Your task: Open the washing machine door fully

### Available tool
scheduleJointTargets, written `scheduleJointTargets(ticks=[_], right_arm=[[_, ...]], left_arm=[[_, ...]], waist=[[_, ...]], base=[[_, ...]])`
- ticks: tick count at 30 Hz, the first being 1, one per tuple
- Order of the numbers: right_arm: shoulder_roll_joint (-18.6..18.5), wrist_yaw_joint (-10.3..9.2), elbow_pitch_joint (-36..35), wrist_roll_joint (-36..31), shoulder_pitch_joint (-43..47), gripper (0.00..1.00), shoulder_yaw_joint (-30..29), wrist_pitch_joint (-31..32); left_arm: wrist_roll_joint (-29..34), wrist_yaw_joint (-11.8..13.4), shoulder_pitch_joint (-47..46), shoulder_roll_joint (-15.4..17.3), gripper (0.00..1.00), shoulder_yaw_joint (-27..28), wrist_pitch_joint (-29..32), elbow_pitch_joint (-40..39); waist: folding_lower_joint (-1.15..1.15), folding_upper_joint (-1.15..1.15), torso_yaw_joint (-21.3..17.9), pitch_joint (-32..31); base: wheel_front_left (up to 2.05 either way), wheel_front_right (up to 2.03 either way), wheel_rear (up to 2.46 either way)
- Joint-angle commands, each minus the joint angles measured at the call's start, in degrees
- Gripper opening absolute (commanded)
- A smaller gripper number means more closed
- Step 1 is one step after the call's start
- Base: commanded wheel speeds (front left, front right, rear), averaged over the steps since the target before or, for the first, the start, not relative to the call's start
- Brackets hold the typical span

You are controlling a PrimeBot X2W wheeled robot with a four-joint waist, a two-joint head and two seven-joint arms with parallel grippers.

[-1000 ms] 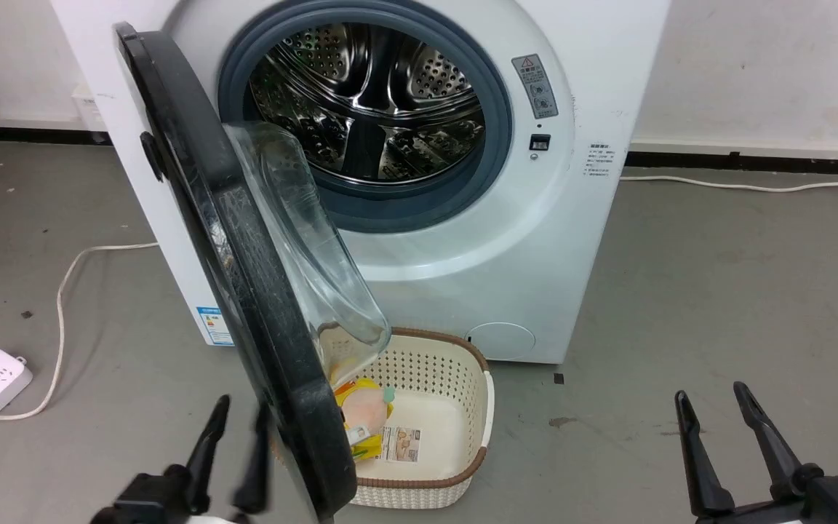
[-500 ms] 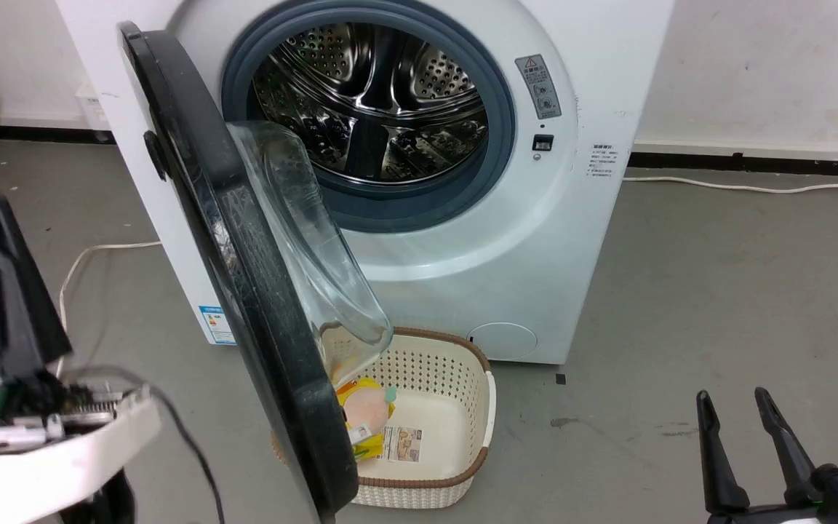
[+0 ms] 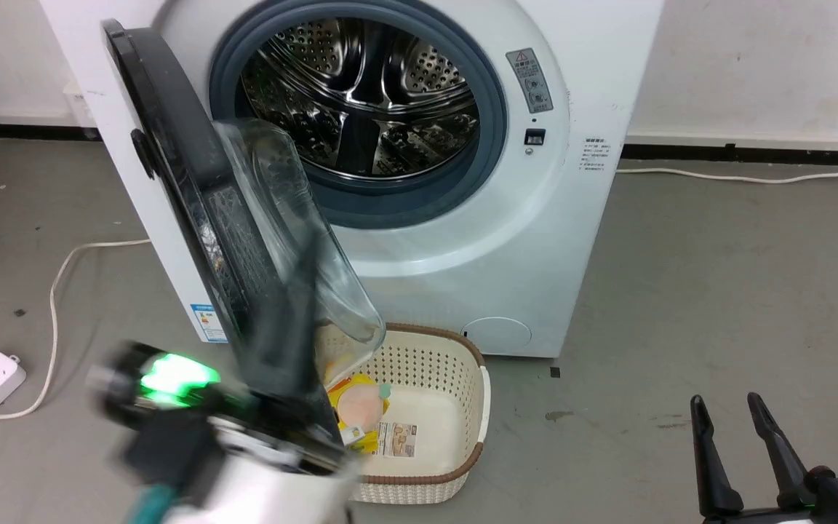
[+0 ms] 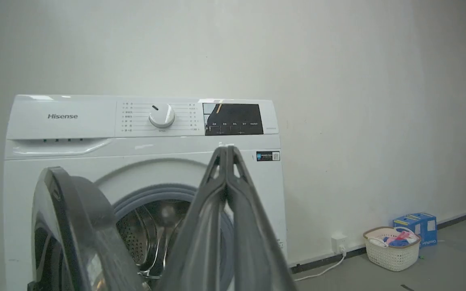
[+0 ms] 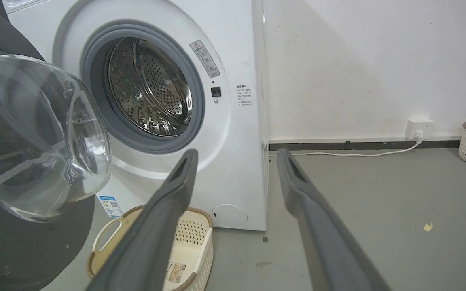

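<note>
Both left gripper (image 4: 225, 151) fingers, pressed together and empty, should sweep the washing machine door (image 3: 179, 138) toward frame left.

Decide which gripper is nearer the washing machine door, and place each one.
Left. The left gripper, shut, is blurred right at the lower part of the door; contact is unclear. The right gripper stands open, far off to the right above the floor.
</note>
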Motion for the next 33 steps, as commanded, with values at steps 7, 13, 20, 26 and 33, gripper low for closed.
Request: scheduleJointTargets(ticks=[7,13,20,26,33], right_arm=[[0.3,0.06,0.9,0.0,-1.2,1.00,-0.1,-0.2],[0.3,0.06,1.3,0.1,-1.5,1.00,0.2,-0.2],[0.3,0.06,1.6,0.2,-1.4,1.00,0.3,-0.2],[0.3,0.06,2.0,0.4,-1.1,1.00,0.4,-0.2],[0.3,0.06,2.3,1.1,-0.8,1.00,1.1,-0.2]], left_arm=[[-2.6,-0.7,5.9,0.1,0.00,-8.3,7.0,9.9],[-2.9,0.0,8.3,0.4,0.00,-9.9,11.4,18.4],[-3.0,1.8,7.9,0.3,0.00,-9.3,9.8,24.3],[-3.2,2.4,7.4,0.5,0.00,-9.2,8.8,26.5],[-3.7,3.1,7.4,0.9,0.00,-9.0,8.6,26.9]], waist=[[0.00,0.00,0.3,0.4],[0.00,0.00,0.5,0.7],[0.00,0.00,2.3,1.1],[0.00,0.00,5.7,0.9],[0.00,0.00,12.6,0.4]], base=[[0.00,0.00,0.00],[0.00,0.00,0.00],[0.00,0.00,0.00],[0.00,0.00,0.00],[0.00,0.00,0.00]])
